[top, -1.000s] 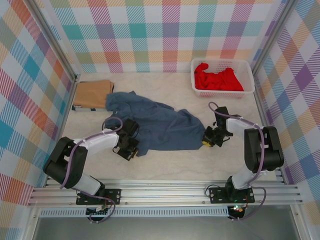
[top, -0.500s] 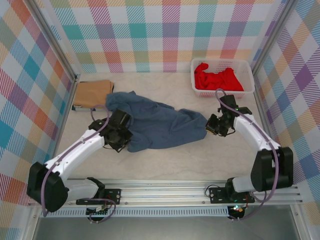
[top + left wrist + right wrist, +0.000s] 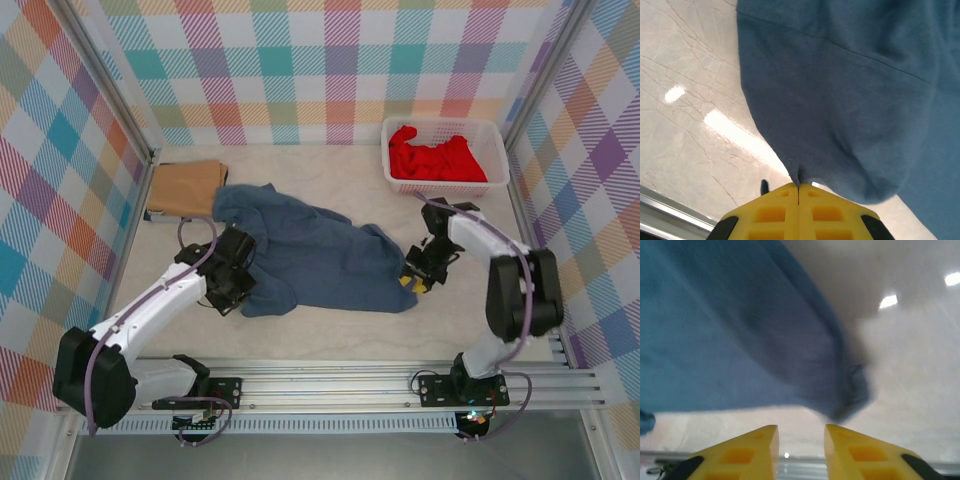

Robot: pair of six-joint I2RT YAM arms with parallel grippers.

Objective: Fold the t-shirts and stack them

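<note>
1. In the overhead view, the blue shirt [image 3: 320, 255] lies rumpled across the middle of the table [image 3: 330, 335]. Its long axis runs from the upper left of the frame down to the lower right, and you have one arm at each end.
2. Your left gripper [image 3: 232, 285] sits at the shirt's lower left edge. In the left wrist view its yellow fingers [image 3: 775, 215] are pressed together at the bottom centre. A pucker of blue cloth runs down into the seam between them, so it is pinching the cloth there.
3. Your right gripper [image 3: 413, 278] is the nearer one to the shirt's right end. In the right wrist view its fingers [image 3: 745, 450] stand apart with only bare table in the gap, so it holds nothing.
4. From the right jaws, the shirt's bunched corner lies just ahead and a little to the right, above the right finger in the frame. The rest of the cloth stretches off to the upper left. That corner is near the fingertips but not between them.
5. The right wrist view is blurred, so you cannot tell whether the corner rests on the table.
6. You would likely need to shift the right jaws toward that corner before closing.
7. The tan shirt [image 3: 185, 188] lies folded at the upper left. The red shirt [image 3: 435, 158] sits in the basket [image 3: 500, 130] at the upper right, well apart from both grippers.
</note>
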